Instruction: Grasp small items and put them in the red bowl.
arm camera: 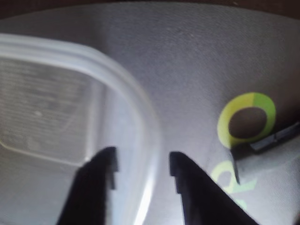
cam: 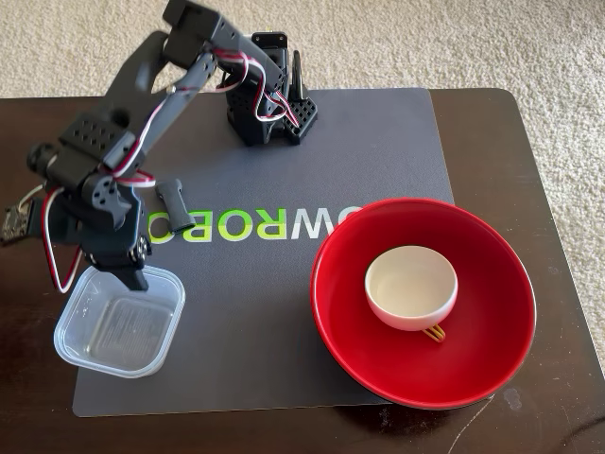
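The tub (cam: 120, 325) is found directly beneath the end effector (cam: 132, 276), on the grey mat (cam: 284, 331) near its front left corner in the fixed view. In the wrist view the tub's rim (arm camera: 136, 108) is seen running between the two fingers (arm camera: 93, 187), one finger over the inside of the tub and the other outside its wall. The jaws are held apart, with the wall in the gap and nothing yet clamped; whether either finger touches the plastic cannot be told. This straddling placement is judged to be chosen because a thin wall is the only part of an empty, open tub that can be pinched.

Just beside the end effector, toward the mat's lettering, the dark bar (cam: 175, 205) is seen lying loose on the mat; in the wrist view it shows at the right edge (arm camera: 276, 138), next to a yellow-green printed ring.

Well apart from the end effector, across the mat, the red bowl (cam: 492, 331) is set partly on the mat and partly on the dark worktop (cam: 529, 142). The cream dish (cam: 411, 287) is already held inside it, with the wire clip (cam: 437, 332) showing from under the dish's near edge. Two items are therefore judged to be delivered, while the tub and the bar remain outside.
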Tool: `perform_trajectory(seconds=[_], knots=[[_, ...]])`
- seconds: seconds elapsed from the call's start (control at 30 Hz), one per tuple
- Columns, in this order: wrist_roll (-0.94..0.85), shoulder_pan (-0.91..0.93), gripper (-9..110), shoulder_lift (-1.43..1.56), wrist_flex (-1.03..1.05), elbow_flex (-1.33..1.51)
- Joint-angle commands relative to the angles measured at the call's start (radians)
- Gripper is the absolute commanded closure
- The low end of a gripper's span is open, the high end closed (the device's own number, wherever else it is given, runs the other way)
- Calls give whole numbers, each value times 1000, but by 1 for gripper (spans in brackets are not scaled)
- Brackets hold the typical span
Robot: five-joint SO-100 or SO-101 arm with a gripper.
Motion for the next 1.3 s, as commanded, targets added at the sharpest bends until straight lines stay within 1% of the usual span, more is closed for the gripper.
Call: perform_trajectory(seconds=[0.0, 0.13, 0.33, 0.43, 0.57, 0.73, 1.0, 1.13, 1.23, 1.27], knots=[[-3, -18, 101, -18, 8, -78], [8, -52, 101, 54, 14, -80], [40, -143, 101, 311, 37, -80], [52, -218, 101, 430, 37, -98], [81, -362, 101, 495, 26, -183], [121, -598, 101, 451, 25, -307], [279, -988, 101, 296, 21, -321], [281, -1075, 101, 222, 23, -321], [270, -1085, 101, 172, 17, -327], [267, -1081, 99, 160, 23, -327]])
